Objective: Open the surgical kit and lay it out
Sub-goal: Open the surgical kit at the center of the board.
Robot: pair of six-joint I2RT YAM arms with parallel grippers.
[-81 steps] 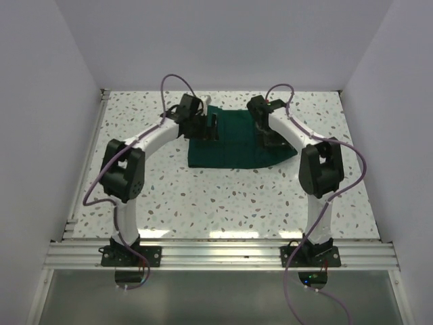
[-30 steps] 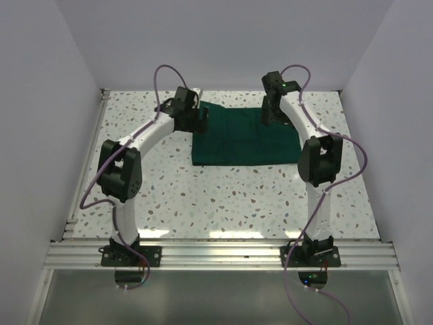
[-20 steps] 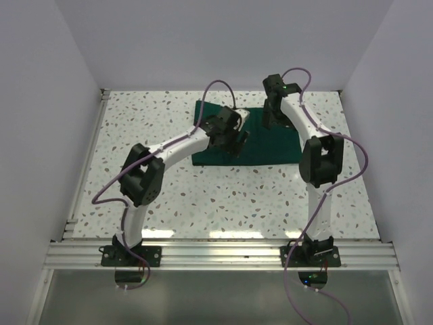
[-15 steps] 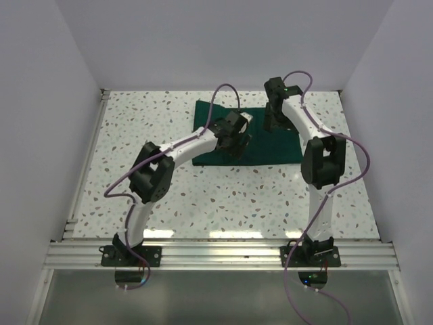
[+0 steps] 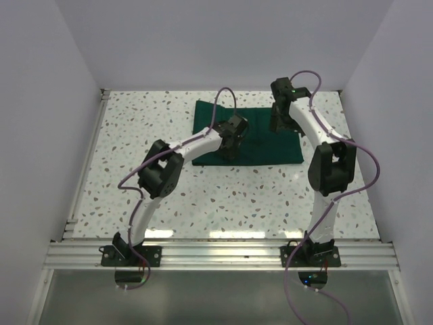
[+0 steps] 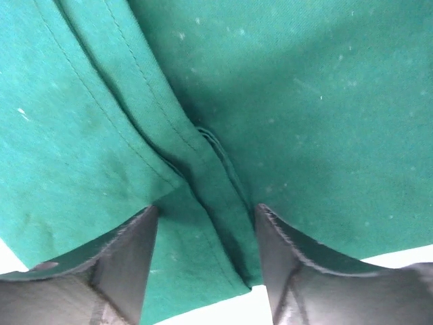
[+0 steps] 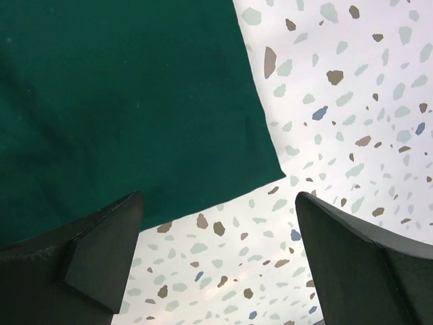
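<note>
The surgical kit shows only as a dark green cloth (image 5: pixel 265 145), lying flat and still folded at the back of the table. The steel tray and the instruments are hidden. My left gripper (image 5: pixel 228 147) is open, low over the cloth's near middle. In the left wrist view its fingers (image 6: pixel 128 271) straddle a stitched fold ridge (image 6: pixel 216 183) by the cloth's (image 6: pixel 304 101) edge, with my left gripper (image 6: pixel 206 264) empty. My right gripper (image 5: pixel 276 123) is open wide over the cloth's far right part. The right wrist view shows a cloth (image 7: pixel 122 95) corner and my right gripper (image 7: pixel 220 261) empty.
The speckled terrazzo table (image 5: pixel 203 196) is walled in white on three sides. An aluminium rail (image 5: pixel 216 254) runs along the near edge and carries both arm bases. Purple cables loop above both arms.
My left arm has moved a little way over the cloth to its near middle and come down. The cloth lies wider and flatter. My right gripper has shifted to the right and risen a little.
</note>
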